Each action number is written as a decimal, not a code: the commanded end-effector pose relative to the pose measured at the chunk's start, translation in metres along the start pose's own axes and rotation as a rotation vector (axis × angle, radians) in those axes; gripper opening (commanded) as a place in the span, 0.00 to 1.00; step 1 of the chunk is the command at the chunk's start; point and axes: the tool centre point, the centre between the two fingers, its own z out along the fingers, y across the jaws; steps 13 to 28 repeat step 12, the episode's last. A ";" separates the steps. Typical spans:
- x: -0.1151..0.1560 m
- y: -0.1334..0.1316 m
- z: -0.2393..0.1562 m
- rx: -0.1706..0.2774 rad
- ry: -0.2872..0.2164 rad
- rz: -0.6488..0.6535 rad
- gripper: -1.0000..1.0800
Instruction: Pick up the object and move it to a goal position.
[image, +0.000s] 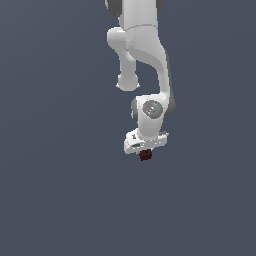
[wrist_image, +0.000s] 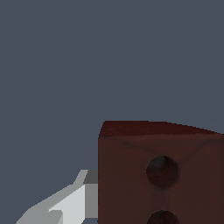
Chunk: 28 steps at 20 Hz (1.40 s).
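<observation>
Two round holes on block (wrist_image: 159, 175) in wrist view only | claw (image: 145, 154) pinching block

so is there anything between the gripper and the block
Nothing. In the wrist view a finger lies right against the block, no gap. The exterior view shows the block directly under the gripper.

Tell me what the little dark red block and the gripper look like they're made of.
Block: matte reddish-brown, maybe wood or plastic, with round dark holes; a render, so uncertain. Gripper: smooth white, plastic-like casing with grey finger surfaces.
</observation>
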 end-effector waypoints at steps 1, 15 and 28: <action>-0.008 -0.016 -0.002 0.000 0.002 0.000 0.00; -0.027 -0.054 -0.003 0.000 0.003 0.000 0.00; -0.027 -0.054 -0.003 0.000 0.003 0.000 0.00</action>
